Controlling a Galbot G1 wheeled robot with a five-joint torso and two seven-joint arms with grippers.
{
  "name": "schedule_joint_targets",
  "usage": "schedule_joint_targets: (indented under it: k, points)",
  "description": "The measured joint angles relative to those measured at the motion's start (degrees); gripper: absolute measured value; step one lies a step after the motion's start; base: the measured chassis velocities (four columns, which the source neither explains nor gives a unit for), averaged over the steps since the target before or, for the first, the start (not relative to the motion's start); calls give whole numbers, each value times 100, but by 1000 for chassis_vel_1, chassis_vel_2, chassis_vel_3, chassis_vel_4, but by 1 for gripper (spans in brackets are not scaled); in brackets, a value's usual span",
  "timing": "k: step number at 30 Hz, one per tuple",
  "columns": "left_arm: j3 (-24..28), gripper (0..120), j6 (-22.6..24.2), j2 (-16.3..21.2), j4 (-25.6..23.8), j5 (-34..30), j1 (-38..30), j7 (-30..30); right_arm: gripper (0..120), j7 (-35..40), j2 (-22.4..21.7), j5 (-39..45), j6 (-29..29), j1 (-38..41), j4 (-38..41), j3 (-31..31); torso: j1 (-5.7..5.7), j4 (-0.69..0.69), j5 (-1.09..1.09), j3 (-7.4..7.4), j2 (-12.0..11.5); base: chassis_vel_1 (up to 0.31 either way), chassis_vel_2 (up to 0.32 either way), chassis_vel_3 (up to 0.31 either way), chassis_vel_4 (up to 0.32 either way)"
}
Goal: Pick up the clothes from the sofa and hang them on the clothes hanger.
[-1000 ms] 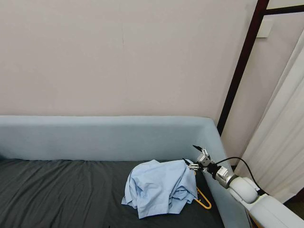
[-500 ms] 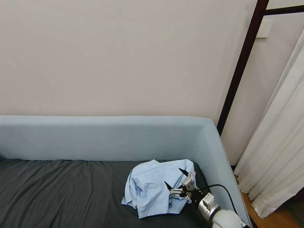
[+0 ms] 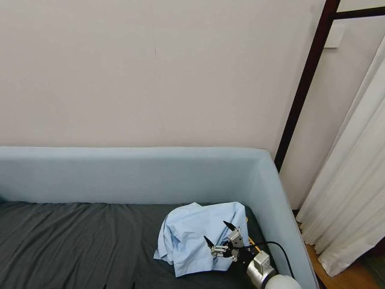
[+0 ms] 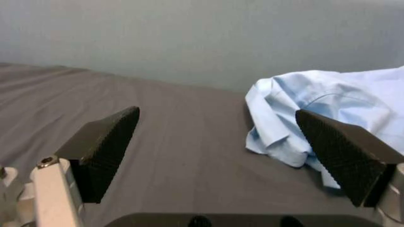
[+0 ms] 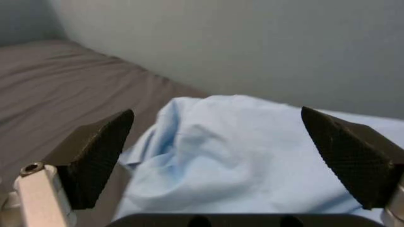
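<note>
A crumpled light blue shirt [image 3: 192,238] lies on the sofa's dark grey seat [image 3: 78,247], near the right armrest. My right gripper [image 3: 216,232] hovers open well above the shirt's right half, fingers spread, nothing between them. In the right wrist view the shirt [image 5: 233,156] lies well below and ahead of the open right gripper [image 5: 218,114]. The left gripper [image 4: 218,113] is open and empty, well above the seat. From there the shirt [image 4: 328,109] lies off to one side, apart from the fingers. A bit of orange hanger [image 3: 253,244] peeks out by the shirt's right edge.
The sofa's pale blue backrest [image 3: 132,174] and right armrest [image 3: 280,223] wall in the seat. A dark rack pole [image 3: 301,96] stands behind the armrest, with a white curtain [image 3: 355,180] on the right. The seat left of the shirt is bare.
My right gripper has swung from beside the armrest down and left to sit over the shirt, staying open. The shirt has not moved.
</note>
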Motion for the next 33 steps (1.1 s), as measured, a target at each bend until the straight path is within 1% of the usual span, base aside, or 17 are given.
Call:
schedule_joint_targets:
  k: [1,2,3,5,8,10,11,12,14,16,17,21,24,27,28,30,33]
  points:
    - [-83,98,-62,37,76,-49,29,55,100,14,90,154,-82,85,-28,-215,0,0,0,0,0,0,0,0,0]
    - [-83,98,-62,37,76,-49,29,55,100,14,90,154,-82,85,-28,-215,0,0,0,0,0,0,0,0,0]
    - [-142,98,-128,49,139,-47,40,102,100,16,183,214,-115,170,-111,-362,0,2,2,0,0,0,0,0,0]
    - [-245,98,-294,48,245,43,79,199,100,29,433,326,-141,412,-406,-642,0,2,0,0,0,0,0,0,0]
    - [-266,98,-397,28,255,90,121,272,100,35,572,463,-161,587,-600,-807,0,2,1,1,0,0,0,0,0]
    - [-273,98,-568,-26,255,130,200,413,100,38,710,846,-238,901,-870,-1102,0,1,0,1,0,0,0,0,0]
    - [-271,97,-631,-51,255,136,231,464,100,17,765,1247,-346,1109,-1017,-1292,0,0,1,1,0,0,0,0,0]
    - [-271,97,-631,-51,255,136,231,464,100,17,765,1247,-346,1109,-1017,-1292,0,0,1,1,0,0,0,0,0]
    - [-265,97,-684,-94,255,155,257,502,100,-101,810,1881,-541,1516,-1280,-1658,0,3,0,1,0,0,0,0,0]
    - [-267,97,-703,-120,253,174,267,508,100,-204,826,2188,-683,1759,-1458,-1904,0,2,0,1,-1,0,0,0,0]
    - [-267,97,-703,-120,253,174,267,508,100,-204,826,2188,-683,1759,-1458,-1904,0,2,0,1,-1,0,0,0,0]
    - [-290,97,-762,-197,276,242,297,507,100,-405,958,2780,-1027,2163,-1743,-2235,0,-1,0,1,-1,0,0,0,0]
    - [-288,97,-786,-223,313,264,315,505,100,-427,1077,2896,-1119,2291,-1886,-2324,0,1,1,1,-1,0,0,0,0]
    - [-264,97,-817,-246,371,304,328,501,100,-407,1397,2992,-1228,2468,-2276,-2401,0,1,0,1,-1,0,0,0,0]
    - [-264,97,-817,-246,371,304,328,501,100,-407,1397,2992,-1228,2468,-2276,-2401,0,1,0,1,-1,0,0,0,0]
    - [-249,97,-822,-256,370,312,329,500,100,-361,1660,3008,-1274,2566,-2557,-2409,0,1,1,1,-1,0,0,0,0]
    - [-234,97,-817,-275,323,304,304,497,100,-288,1911,2878,-1312,2638,-2873,-2427,1,1,1,0,-1,0,0,0,0]
